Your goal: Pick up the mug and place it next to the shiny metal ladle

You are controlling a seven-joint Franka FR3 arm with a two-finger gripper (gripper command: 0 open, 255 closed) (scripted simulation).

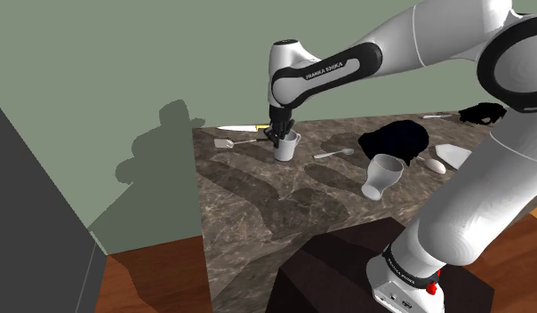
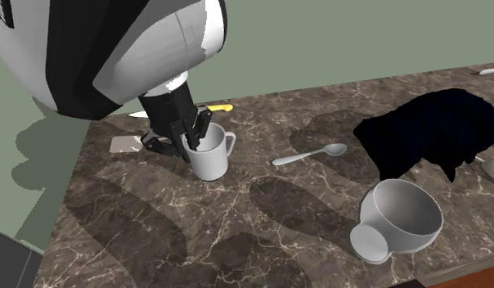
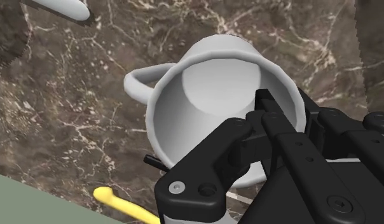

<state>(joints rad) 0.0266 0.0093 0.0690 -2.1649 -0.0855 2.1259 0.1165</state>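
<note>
A white mug (image 2: 211,155) stands upright on the dark marble counter (image 2: 237,237), its handle pointing toward the metal ladle (image 2: 311,155). The ladle lies flat a short way off to the second exterior view's right. My black gripper (image 2: 188,139) comes down from above and is shut on the mug's rim on the side away from the handle. In the wrist view one finger (image 3: 267,108) is inside the mug (image 3: 216,83) and the other outside, clasping the wall. The shoulder view shows the mug (image 1: 286,147) under the gripper (image 1: 277,135), with the ladle (image 1: 333,154) beside it.
A white cup (image 2: 398,217) lies tipped near the counter's front edge. A black shape (image 2: 433,131) sits behind it. A yellow-handled knife (image 2: 221,107) and a flat spatula (image 2: 124,145) lie behind the mug by the green wall. More white items (image 1: 453,156) lie at the shoulder view's right.
</note>
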